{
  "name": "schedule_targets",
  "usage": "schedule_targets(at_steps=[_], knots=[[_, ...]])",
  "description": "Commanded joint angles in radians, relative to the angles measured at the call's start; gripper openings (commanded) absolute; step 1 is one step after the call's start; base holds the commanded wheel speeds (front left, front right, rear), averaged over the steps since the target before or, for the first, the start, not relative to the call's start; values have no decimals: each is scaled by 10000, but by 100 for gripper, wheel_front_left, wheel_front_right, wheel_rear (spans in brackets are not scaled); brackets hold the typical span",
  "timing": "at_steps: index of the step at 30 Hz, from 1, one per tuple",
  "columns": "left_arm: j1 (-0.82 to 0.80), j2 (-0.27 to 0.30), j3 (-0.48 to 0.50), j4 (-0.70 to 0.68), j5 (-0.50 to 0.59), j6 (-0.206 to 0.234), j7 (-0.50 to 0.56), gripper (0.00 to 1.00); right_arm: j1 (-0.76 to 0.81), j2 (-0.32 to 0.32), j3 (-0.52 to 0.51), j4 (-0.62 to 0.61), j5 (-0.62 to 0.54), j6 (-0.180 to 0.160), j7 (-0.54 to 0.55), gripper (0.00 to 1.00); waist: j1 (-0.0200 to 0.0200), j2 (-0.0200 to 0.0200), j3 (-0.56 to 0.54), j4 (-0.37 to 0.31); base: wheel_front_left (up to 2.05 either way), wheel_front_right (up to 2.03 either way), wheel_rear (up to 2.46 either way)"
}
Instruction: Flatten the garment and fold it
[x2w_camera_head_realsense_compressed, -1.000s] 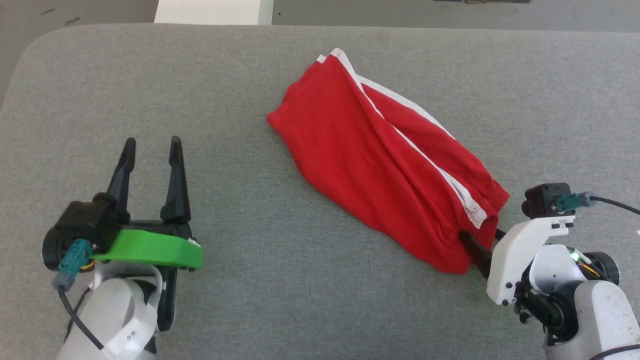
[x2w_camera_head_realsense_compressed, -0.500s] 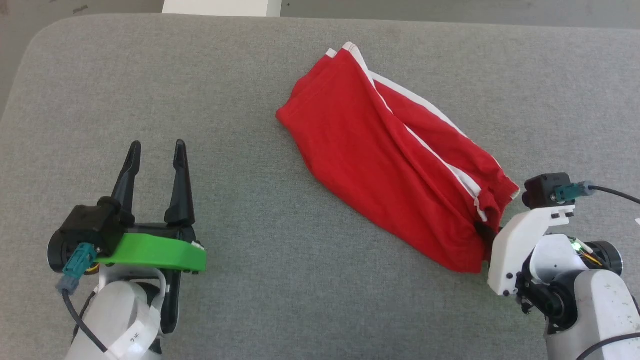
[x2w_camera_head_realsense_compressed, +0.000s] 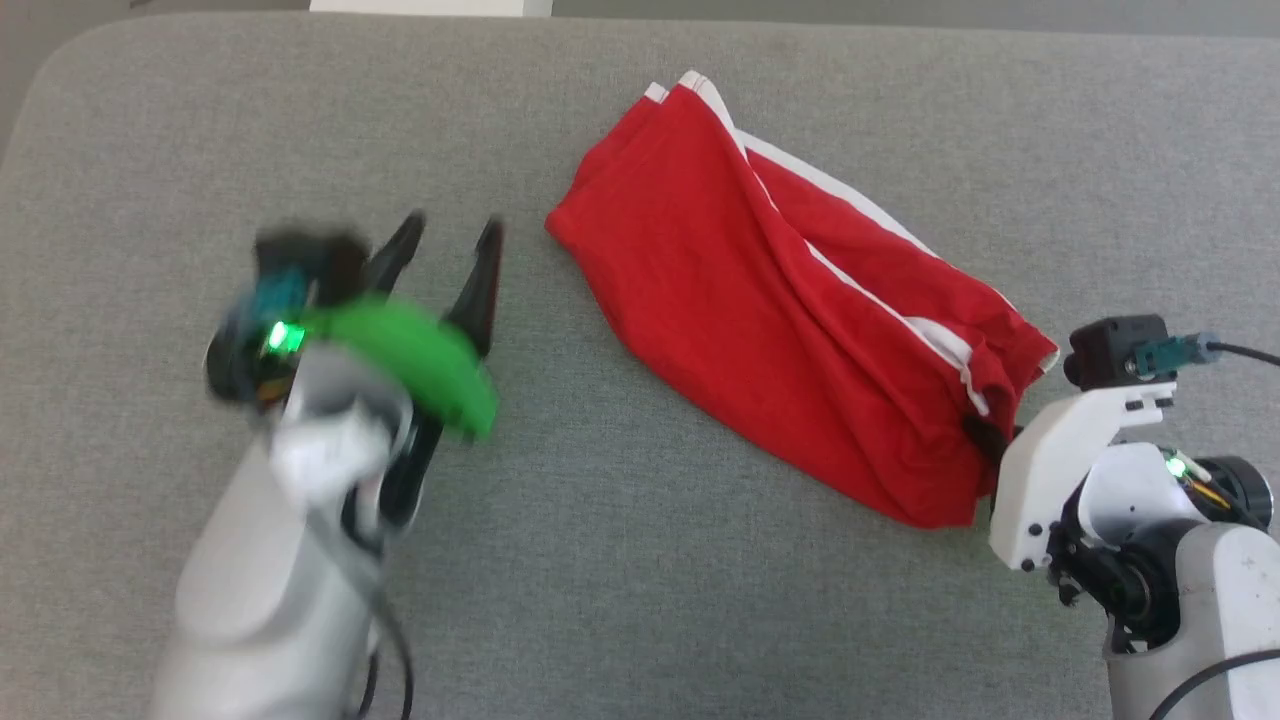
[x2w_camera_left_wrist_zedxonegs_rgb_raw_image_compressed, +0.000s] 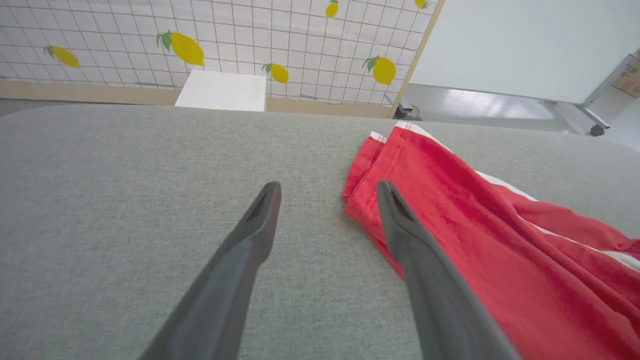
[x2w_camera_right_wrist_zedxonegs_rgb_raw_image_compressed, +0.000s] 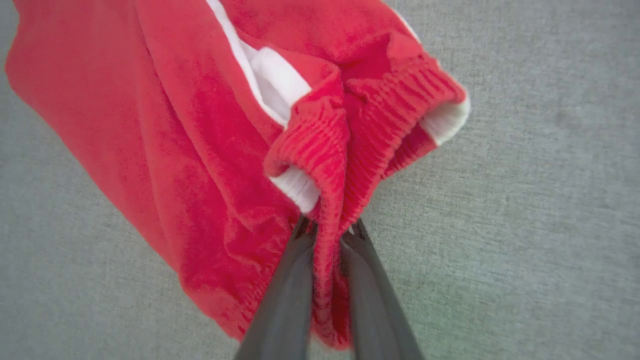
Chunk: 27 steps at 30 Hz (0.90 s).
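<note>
Grey table; right hand pinching garment; left hand spread nearby

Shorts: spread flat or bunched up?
Bunched up, not flat: the shorts lie doubled over with long creases, and the right gripper pinches their ribbed waistband.

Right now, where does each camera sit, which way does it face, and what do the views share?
Head view: on the head, looking down at the grey table; shows left gripper, blurred, and right gripper at the garment.
Left wrist view: on that wrist, along open fingers toward a lemon-tiled wall.
Right wrist view: on that wrist, down fingers shut on the garment's waistband.
All share the garment.
</note>
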Motion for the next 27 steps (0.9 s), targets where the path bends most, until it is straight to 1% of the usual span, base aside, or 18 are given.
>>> schedule_targets(at_steps=[1,4,8,13,17,21,26,27], knots=[[-528,-119,-81,302,-180,5,480,100,-214,-9,79,-127,32,-15,47,0,1,0,127,-52,0,0,0],[-1763,-342,-408,1216,-313,47,1949,100,-295,-9,273,-340,71,-15,116,0,1,0,317,-171,0,0,0],[-3122,-481,-935,2321,-261,-66,3598,100,-364,-9,520,-540,182,-15,154,0,1,0,584,-375,0,0,0],[-4314,-577,-1492,3387,-136,-251,5154,100,-353,-22,619,-707,252,-15,155,0,1,0,928,-645,0,0,0],[-4859,-478,-1900,4060,230,-185,5913,100,-343,-34,645,-779,251,-15,117,0,1,0,1148,-826,0,0,0],[-5156,-359,-2175,4570,519,-92,6330,100,-346,-34,734,-827,277,-15,60,0,1,0,1314,-989,0,0,0],[-5158,-457,-2217,4939,345,-118,6663,100,-297,-33,769,-860,314,-15,10,0,1,0,1398,-1071,0,0,0],[-5149,-466,-2238,4976,314,-152,6716,6,-282,-33,762,-860,318,-15,1,0,1,0,1403,-1073,0,0,0]])
